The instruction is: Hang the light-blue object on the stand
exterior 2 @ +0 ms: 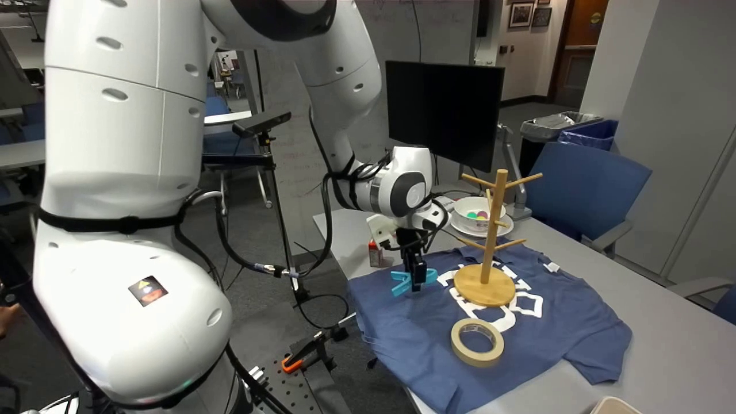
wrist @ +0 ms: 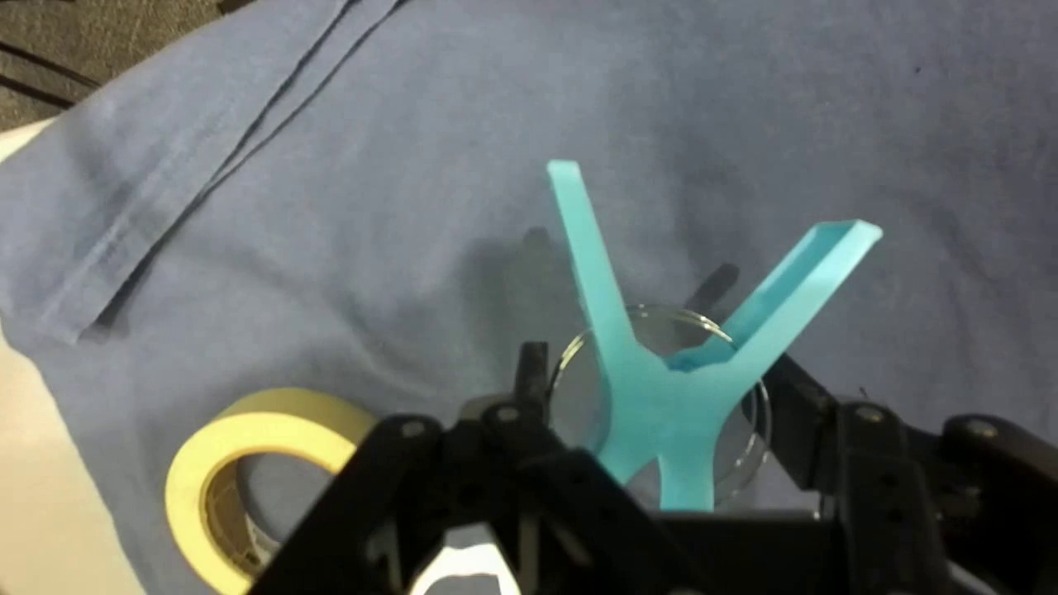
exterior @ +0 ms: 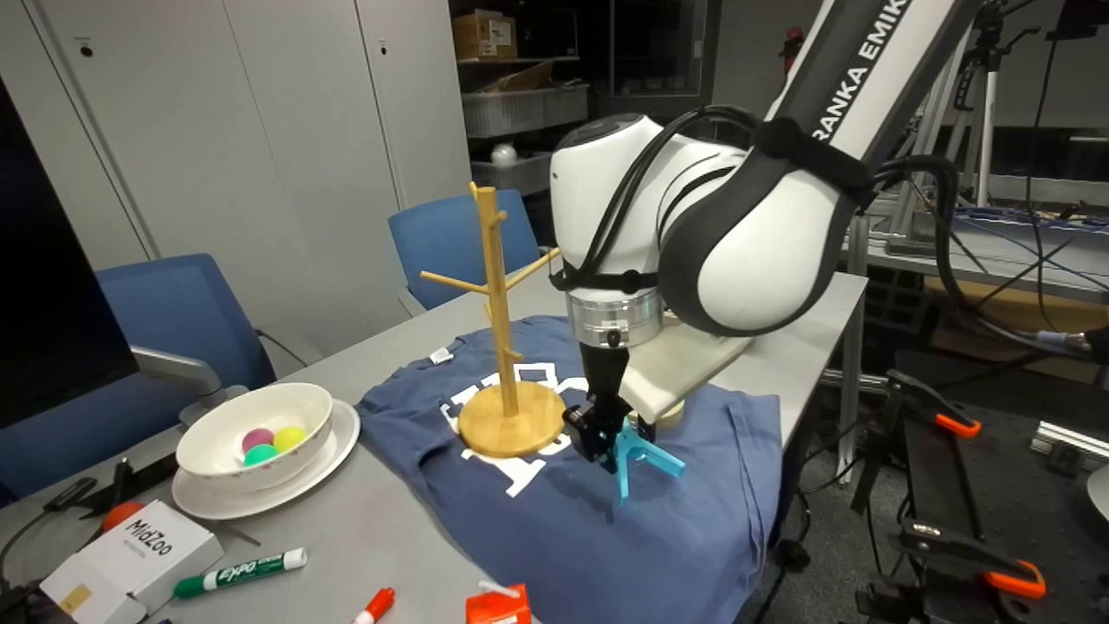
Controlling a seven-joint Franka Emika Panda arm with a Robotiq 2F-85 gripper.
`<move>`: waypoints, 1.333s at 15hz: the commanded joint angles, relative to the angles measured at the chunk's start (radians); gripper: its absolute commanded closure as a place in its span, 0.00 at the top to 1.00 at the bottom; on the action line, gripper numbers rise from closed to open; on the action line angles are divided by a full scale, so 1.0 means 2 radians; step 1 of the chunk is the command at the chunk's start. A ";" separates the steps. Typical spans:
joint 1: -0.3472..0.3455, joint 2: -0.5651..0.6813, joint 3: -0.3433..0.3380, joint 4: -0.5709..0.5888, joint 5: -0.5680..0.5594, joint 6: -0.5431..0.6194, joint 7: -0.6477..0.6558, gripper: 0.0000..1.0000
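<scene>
Just right of the wooden stand, as we are seeing it in an exterior view, the gripper is pinching the light-blue clip between its two black fingers and holding it over the dark-blue shirt. In the wrist view we are seeing the clip's two longer legs spreading away from the fingers, with shadows falling on the cloth beneath. The clip is hovering near the stand's round base, apart from it and lower than the pegs. The stand is rising upright from the shirt, its base covering part of the white print. In an exterior view we are finding a roll of tape lying flat on the shirt, on the near side of the stand. To the left on the table, a white bowl is resting on a plate and holding a pink ball, a yellow ball and a green ball. Nearer to us, a white box is lying just beside a green marker. Farther right, the near edge of that view is cutting off a red marker and a red object.
</scene>
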 commanded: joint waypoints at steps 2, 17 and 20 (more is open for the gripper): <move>0.051 -0.029 -0.054 -0.020 -0.121 0.044 0.117 0.37; 0.179 -0.032 -0.162 0.008 -0.480 0.038 0.465 0.37; 0.181 -0.024 -0.158 0.019 -0.494 0.043 0.469 0.37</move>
